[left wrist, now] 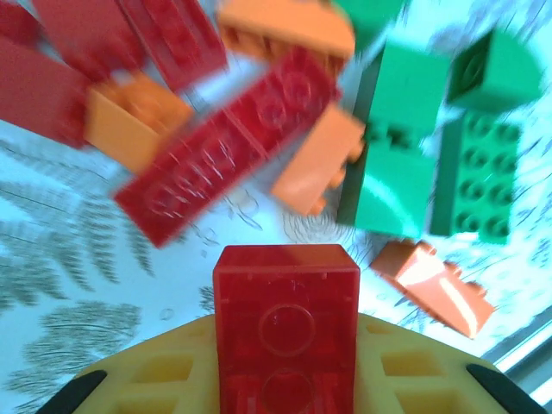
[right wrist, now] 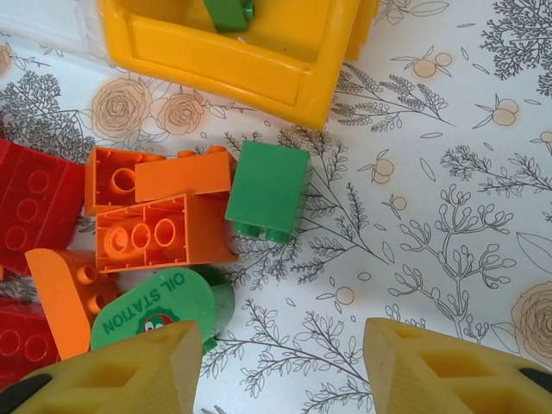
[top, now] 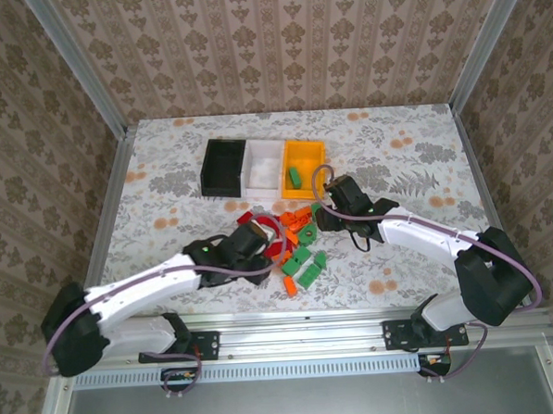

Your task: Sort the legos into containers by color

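While the left gripper [top: 251, 238] is clamping a red brick [left wrist: 285, 321] between its yellow fingers just above the table, the rest of the legos [top: 294, 246] are lying in a loose heap between the two arms, in front of the row of containers [top: 263, 166]. One green piece [top: 294, 176] is sitting in the yellow bin [right wrist: 226, 62]; the black bin [top: 223, 166] and the white one look empty. The right gripper [right wrist: 280, 362] is hanging with its jaws spread and nothing between them, over a square green brick [right wrist: 268, 188] that is lying near the yellow bin's corner and just beside an orange block [right wrist: 166, 231]. The red brick seems pinched near the fingertips, so it may be slipping or twisting loose on the way to a bin. Both arms are working close together over the same heap, so they risk bumping each other. If the right jaws are closing off-centre, they may be shoving the orange block or catching it along with the green one.
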You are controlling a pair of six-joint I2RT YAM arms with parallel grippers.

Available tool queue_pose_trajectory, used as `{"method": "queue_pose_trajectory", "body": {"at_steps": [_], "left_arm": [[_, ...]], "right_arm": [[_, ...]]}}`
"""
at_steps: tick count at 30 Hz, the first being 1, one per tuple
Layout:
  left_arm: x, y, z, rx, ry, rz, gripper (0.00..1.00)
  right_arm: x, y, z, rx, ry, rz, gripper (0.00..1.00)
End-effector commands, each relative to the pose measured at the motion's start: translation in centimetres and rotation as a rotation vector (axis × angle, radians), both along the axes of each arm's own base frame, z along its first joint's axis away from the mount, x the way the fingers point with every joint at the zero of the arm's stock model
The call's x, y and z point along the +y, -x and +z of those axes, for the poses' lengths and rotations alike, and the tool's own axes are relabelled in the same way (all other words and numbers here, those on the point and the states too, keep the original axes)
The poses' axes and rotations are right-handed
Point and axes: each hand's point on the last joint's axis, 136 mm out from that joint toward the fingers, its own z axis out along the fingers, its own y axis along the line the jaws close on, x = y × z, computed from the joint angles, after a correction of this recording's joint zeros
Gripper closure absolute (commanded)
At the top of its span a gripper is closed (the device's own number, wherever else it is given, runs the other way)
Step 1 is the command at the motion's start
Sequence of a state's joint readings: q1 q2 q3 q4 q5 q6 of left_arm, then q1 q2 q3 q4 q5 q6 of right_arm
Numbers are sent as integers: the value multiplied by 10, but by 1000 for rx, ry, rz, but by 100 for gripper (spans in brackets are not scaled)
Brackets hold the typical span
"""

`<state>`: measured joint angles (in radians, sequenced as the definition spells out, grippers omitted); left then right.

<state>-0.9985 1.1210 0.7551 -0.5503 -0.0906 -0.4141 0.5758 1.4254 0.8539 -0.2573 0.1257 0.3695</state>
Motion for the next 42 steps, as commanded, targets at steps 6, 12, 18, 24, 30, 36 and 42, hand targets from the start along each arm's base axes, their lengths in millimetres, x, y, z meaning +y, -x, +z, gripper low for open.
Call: {"method": "queue_pose_trajectory", "body": {"at_steps": [6,12,18,24,30,36,42], "left_arm": [[44,-120,54,-111,74,290,81],[37,-224,49,-82,61,364,84],[68,-292,24,-55,20,507,84],[62,-321,4,-5,36,510,76],[64,-323,-14,24,35,518,65],[61,-318,10,-16,70,489,42],[63,-305,47,-65,111,470,28]], "right_arm": [[4,-2,8,-28,-42,7,47],[8,1,6,-11,-69,21,47],[8,3,3,-6,-74,21,47],[13,3,0,5,-92,32,47],[17,4,-8,30,-98,43,46],[22,7,-16,66,-105,51,45],[30,18,-21,93,-93,78,44]]}}
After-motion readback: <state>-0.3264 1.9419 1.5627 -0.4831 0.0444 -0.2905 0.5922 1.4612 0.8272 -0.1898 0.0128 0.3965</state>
